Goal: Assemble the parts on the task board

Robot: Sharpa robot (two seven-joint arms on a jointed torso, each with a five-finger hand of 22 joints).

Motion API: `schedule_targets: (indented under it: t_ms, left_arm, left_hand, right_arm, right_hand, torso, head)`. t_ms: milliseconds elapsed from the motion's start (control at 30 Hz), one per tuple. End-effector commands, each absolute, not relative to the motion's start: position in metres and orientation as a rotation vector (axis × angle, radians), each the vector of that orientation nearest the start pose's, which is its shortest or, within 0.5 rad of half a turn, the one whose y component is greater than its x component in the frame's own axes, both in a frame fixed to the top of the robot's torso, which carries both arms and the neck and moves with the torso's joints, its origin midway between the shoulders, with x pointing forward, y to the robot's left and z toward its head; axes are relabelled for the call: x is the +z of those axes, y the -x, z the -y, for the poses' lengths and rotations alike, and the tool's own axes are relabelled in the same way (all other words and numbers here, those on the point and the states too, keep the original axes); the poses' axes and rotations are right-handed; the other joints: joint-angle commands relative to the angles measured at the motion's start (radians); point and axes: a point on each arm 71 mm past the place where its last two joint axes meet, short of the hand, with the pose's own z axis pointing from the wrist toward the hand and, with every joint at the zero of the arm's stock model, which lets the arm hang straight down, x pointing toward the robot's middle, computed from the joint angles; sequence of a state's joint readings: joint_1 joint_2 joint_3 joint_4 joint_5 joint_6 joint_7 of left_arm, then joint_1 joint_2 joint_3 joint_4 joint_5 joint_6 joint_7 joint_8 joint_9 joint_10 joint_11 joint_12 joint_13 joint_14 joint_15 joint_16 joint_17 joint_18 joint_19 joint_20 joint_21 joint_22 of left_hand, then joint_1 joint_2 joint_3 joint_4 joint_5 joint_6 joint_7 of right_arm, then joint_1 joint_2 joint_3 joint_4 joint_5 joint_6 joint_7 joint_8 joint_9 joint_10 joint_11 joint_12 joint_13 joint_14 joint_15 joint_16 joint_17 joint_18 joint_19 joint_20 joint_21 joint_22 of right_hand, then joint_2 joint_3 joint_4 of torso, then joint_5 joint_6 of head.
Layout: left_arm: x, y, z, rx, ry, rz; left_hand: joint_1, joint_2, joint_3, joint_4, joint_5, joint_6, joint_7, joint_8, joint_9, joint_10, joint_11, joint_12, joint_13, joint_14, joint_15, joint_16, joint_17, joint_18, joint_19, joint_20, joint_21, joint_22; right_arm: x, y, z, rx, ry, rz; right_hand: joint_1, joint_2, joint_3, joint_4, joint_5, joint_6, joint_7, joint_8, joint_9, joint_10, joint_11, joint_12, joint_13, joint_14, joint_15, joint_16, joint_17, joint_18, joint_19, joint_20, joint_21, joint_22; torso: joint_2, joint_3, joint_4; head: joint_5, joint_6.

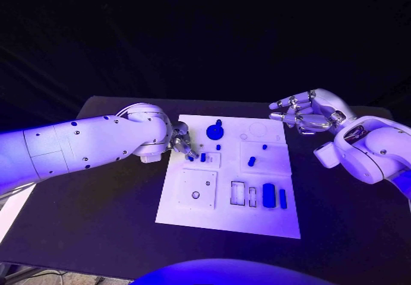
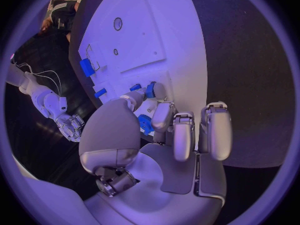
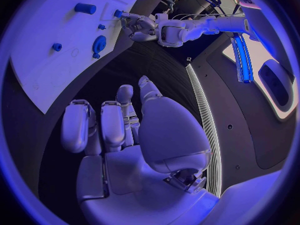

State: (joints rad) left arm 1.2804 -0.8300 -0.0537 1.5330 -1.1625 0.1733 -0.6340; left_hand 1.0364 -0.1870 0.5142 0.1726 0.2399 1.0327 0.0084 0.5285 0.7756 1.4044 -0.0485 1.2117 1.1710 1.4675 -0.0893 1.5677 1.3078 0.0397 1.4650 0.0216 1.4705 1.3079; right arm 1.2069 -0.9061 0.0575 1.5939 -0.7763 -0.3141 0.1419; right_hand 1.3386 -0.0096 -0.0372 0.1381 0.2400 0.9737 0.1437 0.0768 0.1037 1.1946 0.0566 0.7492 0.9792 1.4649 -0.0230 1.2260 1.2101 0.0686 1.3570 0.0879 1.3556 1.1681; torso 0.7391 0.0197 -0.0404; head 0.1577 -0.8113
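The white task board lies in the middle of the black table. My left hand is at the board's left edge, near its far end. Its thumb and one finger appear to pinch a small ridged blue part. Another small blue part stands in a square recess just beside the fingertips. My right hand hovers off the board's far right corner, fingers loosely bent and apart, holding nothing. A round blue part and two long blue parts lie on the board.
Several small blue parts dot the board's middle, and a square inset with holes sits on its left half. Bare black table lies to either side of the board. A pale strip marks the table's edge.
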Motion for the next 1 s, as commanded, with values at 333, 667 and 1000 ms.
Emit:
schedule_targets:
  t_ms: [333,667,1000]
  left_arm:
    - [-0.1991,-0.4851,-0.2218,-0.180,0.114,-2.317]
    - [-0.1990,-0.4853,-0.2222,-0.176,0.118,-2.315]
    - [-0.1994,-0.4851,-0.2210,-0.172,0.111,-2.322]
  left_hand:
    - [-0.003,0.012,-0.015,0.008,0.003,0.012,-0.003,0.007,-0.001,0.012,-0.006,0.014,0.011,0.103,-0.009,0.003,0.263,-0.014,0.059,-0.008,0.013,0.171]
    - [-0.002,0.014,-0.017,0.011,0.004,0.015,-0.004,0.008,-0.001,0.015,-0.008,0.018,0.014,0.103,-0.010,0.003,0.263,-0.015,0.061,-0.009,0.017,0.175]
    - [-0.013,0.009,-0.048,0.031,0.003,0.021,-0.006,0.012,-0.004,0.019,-0.009,0.020,0.015,0.103,-0.011,0.003,0.263,-0.016,0.063,-0.010,0.019,0.178]
  right_arm:
    - [-0.1360,-0.4834,0.2087,1.192,-0.367,-1.592]
    - [-0.1360,-0.4834,0.2086,1.192,-0.366,-1.592]
    - [-0.1360,-0.4833,0.2091,1.191,-0.367,-1.592]
  right_hand:
    - [0.002,0.003,-0.006,-0.001,0.006,0.001,-0.001,0.004,0.001,0.007,-0.002,0.003,0.000,0.030,0.001,-0.001,0.000,0.016,-0.003,-0.002,-0.004,0.001]
    - [0.002,0.003,-0.006,-0.001,0.006,0.001,-0.001,0.004,0.001,0.007,-0.002,0.003,0.000,0.030,0.001,-0.001,0.000,0.016,-0.003,-0.002,-0.004,0.001]
    - [0.002,0.003,-0.006,-0.001,0.006,0.001,-0.001,0.004,0.001,0.007,-0.002,0.003,0.000,0.030,0.001,-0.001,0.000,0.016,-0.003,-0.002,-0.004,0.001]
  torso:
    - [0.000,0.0004,0.0004]
    - [0.000,0.0005,-0.0005]
    - [0.000,0.0007,-0.0005]
  head:
    - [0.001,-0.003]
    - [0.002,-0.003]
    - [-0.001,-0.005]
